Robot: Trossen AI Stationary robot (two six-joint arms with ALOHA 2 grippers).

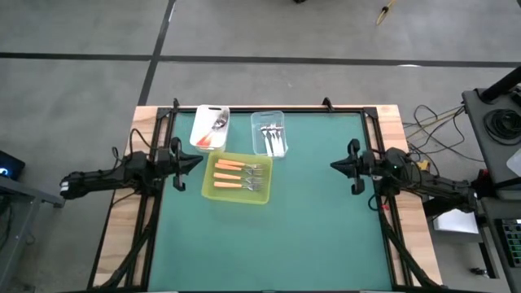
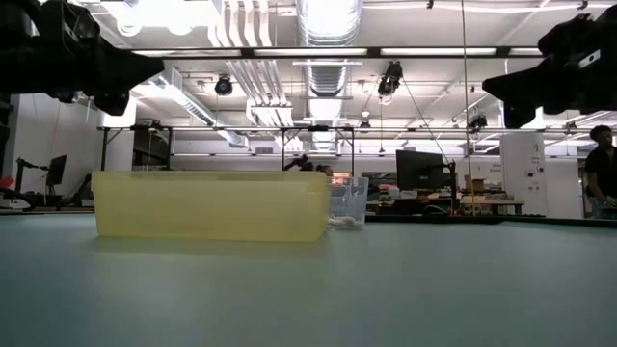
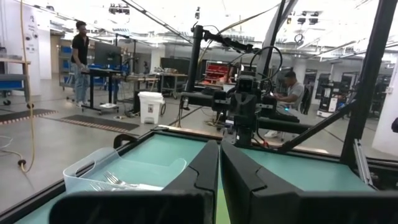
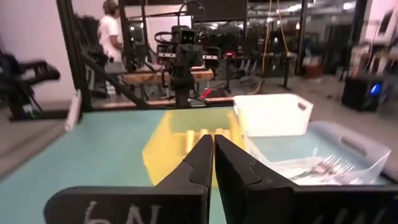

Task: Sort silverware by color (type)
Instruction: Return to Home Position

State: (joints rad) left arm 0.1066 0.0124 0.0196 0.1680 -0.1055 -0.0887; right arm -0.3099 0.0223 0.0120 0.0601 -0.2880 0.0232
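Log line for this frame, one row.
left gripper shut, table left | right gripper shut, table right | orange-handled forks in yellow tray | silver forks in clear bin | utensils in white bin

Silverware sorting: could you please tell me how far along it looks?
Seemingly done: orange-handled forks lie in the yellow tray, silver forks in the clear tub, other utensils in the white tub. Nothing is in hand or visibly left; left gripper and right gripper hang shut, apart.

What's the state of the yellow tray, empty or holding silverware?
Holding silverware. In the high view, several orange-handled forks lie side by side inside the yellow tray.
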